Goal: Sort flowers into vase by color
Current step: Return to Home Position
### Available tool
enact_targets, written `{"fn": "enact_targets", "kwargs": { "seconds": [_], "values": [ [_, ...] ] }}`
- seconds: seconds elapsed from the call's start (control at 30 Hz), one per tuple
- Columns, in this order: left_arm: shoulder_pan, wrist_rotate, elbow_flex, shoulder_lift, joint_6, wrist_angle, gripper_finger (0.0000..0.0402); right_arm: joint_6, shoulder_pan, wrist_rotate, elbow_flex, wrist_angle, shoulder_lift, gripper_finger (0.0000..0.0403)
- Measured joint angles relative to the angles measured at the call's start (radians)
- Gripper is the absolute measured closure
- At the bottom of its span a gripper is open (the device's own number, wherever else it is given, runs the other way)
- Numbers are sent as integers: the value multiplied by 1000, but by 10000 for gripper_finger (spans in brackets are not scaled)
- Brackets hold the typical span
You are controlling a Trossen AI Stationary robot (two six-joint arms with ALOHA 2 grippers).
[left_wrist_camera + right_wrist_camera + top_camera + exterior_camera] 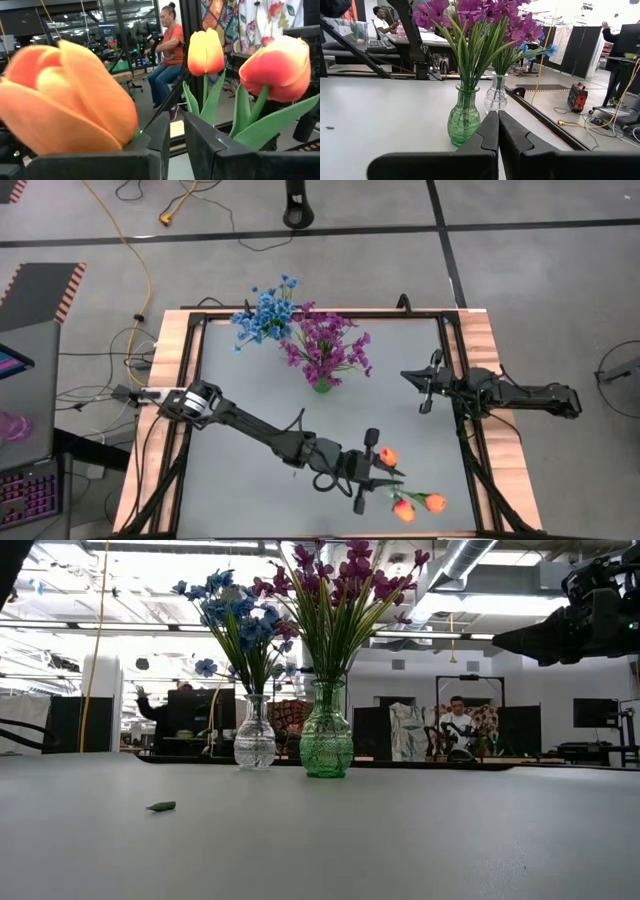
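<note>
You have a matt, smooth grey table edged with pale wood grain. The green vase is glossy ribbed glass and the clear vase shiny patterned glass. Your orange tulips look smooth and waxy.

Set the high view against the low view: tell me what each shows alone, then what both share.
Only the high view shows the orange tulips, the left gripper beside them, and the whole right arm, with the right gripper idle near the table's right edge. Only the low view shows the clear vase under the blue flowers, a green scrap on the table, and people in the room behind. Both show the blue flowers, the purple flowers and the green vase.
</note>
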Motion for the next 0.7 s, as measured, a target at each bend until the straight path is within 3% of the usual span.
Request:
{"fn": "enact_targets", "kwargs": {
  "seconds": [0.27,0.7],
  "values": [
    [-2,0,0,-3,-13,-26,399,0,0,0,0,0,0,372],
    [-4,1,-1,-52,-14,-205,397,0,0,0,0,0,0,372]
  ]
}}
